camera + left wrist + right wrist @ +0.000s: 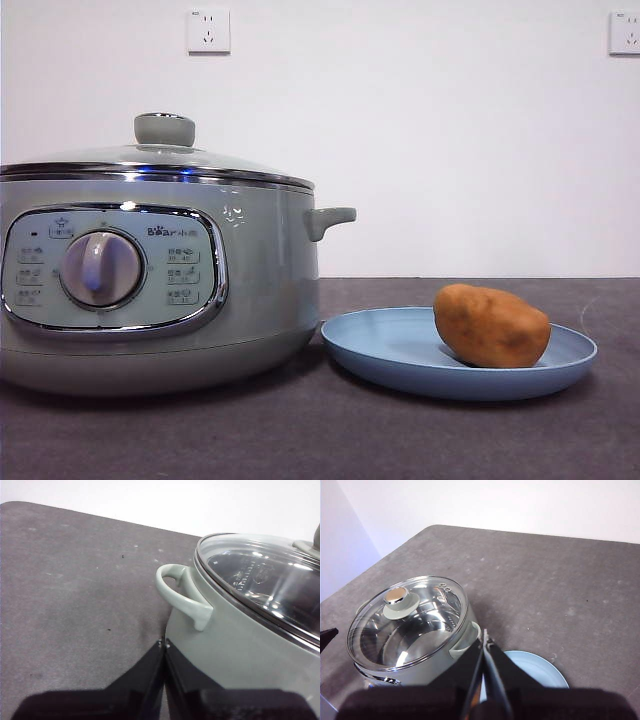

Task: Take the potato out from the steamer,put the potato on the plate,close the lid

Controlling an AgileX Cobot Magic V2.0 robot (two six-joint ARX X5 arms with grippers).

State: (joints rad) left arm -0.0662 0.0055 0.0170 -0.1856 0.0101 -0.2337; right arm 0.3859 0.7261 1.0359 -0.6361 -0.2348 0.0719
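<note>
Potato, oval, orange-brown with darker mottled patches (491, 326), is seen lying on its side in the shallow round light-blue plate (400, 350), toward the plate half farther from the steamer. The large round pale-green steamer with chrome rim (250, 290) is taken as landmark: the plate is set just beside it, the near rim tucked close to its base under the side handle (328, 219); contact cannot be told. Open grey table surface (330, 440) is seen in front of the steamer and plate, and much bare mat behind the steamer in the right wrist view. Beyond the steamer's other handle (182, 596) wide free mat is shown up to the table edge.

The domed glass lid with chrome rim and pale-green knob (164, 129) is seated level on the steamer; the empty metal inside is visible through the glass (410, 630).

No arm is seen in the front view. The left gripper (164, 644) is held low beside the steamer wall under the handle, jaws pressed together, nothing between them. The right gripper (484, 636) is held high above the steamer's edge and the plate (540, 667), tilted down, jaws closed together and empty.
</note>
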